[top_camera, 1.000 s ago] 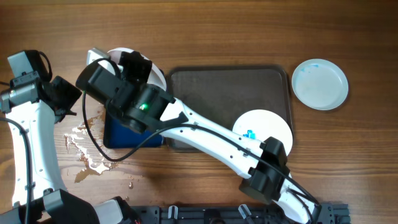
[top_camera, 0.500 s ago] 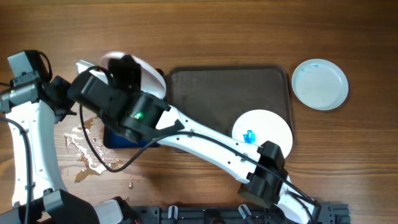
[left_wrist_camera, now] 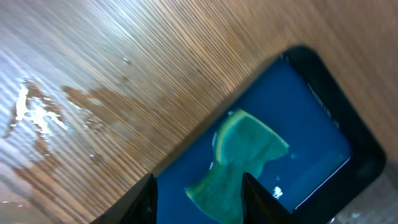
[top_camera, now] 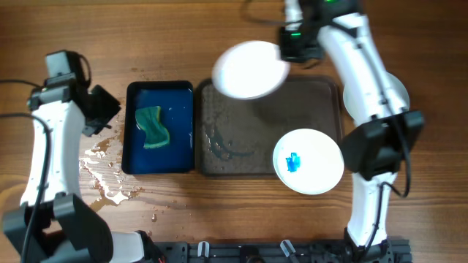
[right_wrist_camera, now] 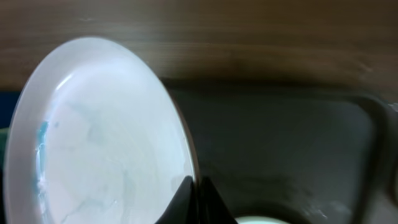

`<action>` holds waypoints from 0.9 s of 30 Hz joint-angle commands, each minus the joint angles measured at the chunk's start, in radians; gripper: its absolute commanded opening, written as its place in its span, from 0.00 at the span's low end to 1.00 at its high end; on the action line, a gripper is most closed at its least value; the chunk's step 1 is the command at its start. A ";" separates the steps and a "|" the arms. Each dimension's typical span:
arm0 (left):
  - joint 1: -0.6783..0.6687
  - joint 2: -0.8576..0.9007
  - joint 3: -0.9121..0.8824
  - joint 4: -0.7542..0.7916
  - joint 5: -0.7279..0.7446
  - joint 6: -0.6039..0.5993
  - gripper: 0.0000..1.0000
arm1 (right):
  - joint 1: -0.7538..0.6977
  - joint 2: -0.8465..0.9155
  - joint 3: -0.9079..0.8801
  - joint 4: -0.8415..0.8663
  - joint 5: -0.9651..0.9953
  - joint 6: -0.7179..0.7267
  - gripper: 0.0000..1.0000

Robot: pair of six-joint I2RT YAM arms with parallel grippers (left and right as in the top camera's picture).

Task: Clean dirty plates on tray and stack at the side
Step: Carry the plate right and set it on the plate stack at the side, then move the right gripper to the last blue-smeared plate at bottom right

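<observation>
as plate (top_camera: 250,69) hangs aloft, blue tray (top_camera: 161,85) holds sponge (top_camera: 152,128)

Large dark grey rectangular tray (top_camera: 307,109); blue-smeared round white plate (top_camera: 308,161) flat on its near-right corner; faintly streaked plate (top_camera: 250,69) tilted in the right claw (right_wrist_camera: 193,186) above its far-left; 3rd plate (top_camera: 402,93) on the desk (top_camera: 146,36), right of it

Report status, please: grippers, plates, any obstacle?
Right gripper shut on lifted plate, above tray. Left gripper open, empty. Smeared plate on tray. Nothing seen in the way.
</observation>
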 commanded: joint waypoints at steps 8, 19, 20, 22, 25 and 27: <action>-0.083 0.033 -0.001 0.017 0.012 -0.011 0.41 | -0.558 -0.043 -0.206 -0.137 0.017 -0.127 0.05; -0.083 0.033 -0.001 0.016 0.013 -0.014 0.41 | -0.811 -0.043 -0.508 0.113 -0.096 -0.101 0.04; -0.083 0.034 -0.001 0.016 0.013 -0.014 0.41 | -0.796 -0.043 -0.508 0.133 -0.096 -0.101 0.04; -0.083 0.033 -0.001 0.016 0.013 -0.014 0.41 | -0.771 -0.043 -0.508 0.155 -0.091 -0.101 0.06; -0.083 0.034 -0.001 0.016 0.013 -0.014 0.42 | -0.748 -0.043 -0.508 0.154 -0.058 -0.098 0.20; -0.083 0.034 -0.001 0.016 0.012 -0.014 0.42 | -0.747 -0.046 -0.508 0.145 -0.058 -0.098 0.18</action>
